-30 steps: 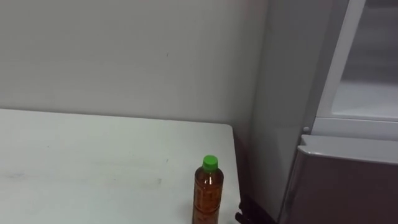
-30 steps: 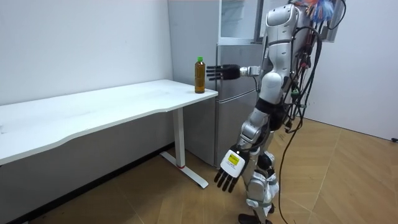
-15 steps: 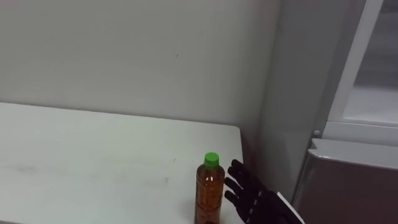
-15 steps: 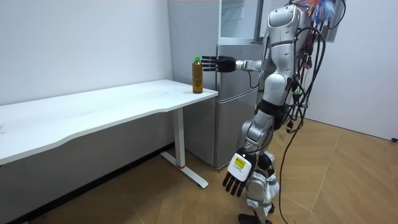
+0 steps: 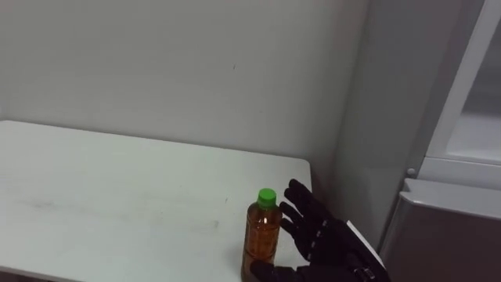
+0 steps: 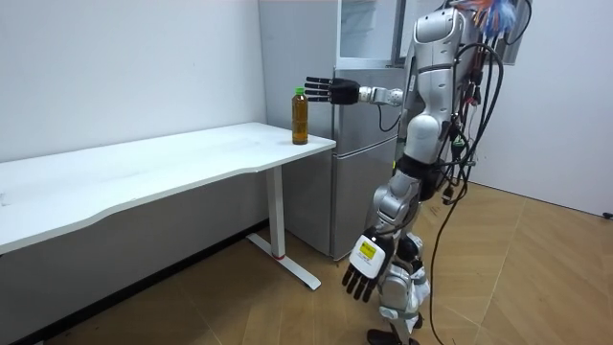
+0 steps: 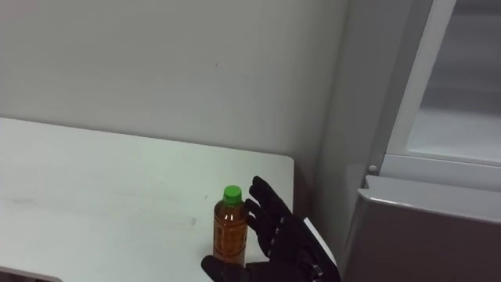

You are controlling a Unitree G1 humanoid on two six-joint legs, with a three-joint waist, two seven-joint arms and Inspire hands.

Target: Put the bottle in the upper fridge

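The right hand's fingers (image 5: 302,207) are straight and spread, just right of the bottle (image 5: 261,238), with the thumb reaching across in front of its lower part on the near side; nothing is gripped, and whether any finger touches the bottle I cannot tell. The right hand (image 5: 329,244) comes in from the lower right. The bottle, amber with a green cap, stands upright at the right end of the white table (image 5: 117,196), near the fridge (image 5: 443,227) to the right. In the room view the robot stands before the fridge, its left hand (image 6: 365,273) hanging by its leg, fingers loose.
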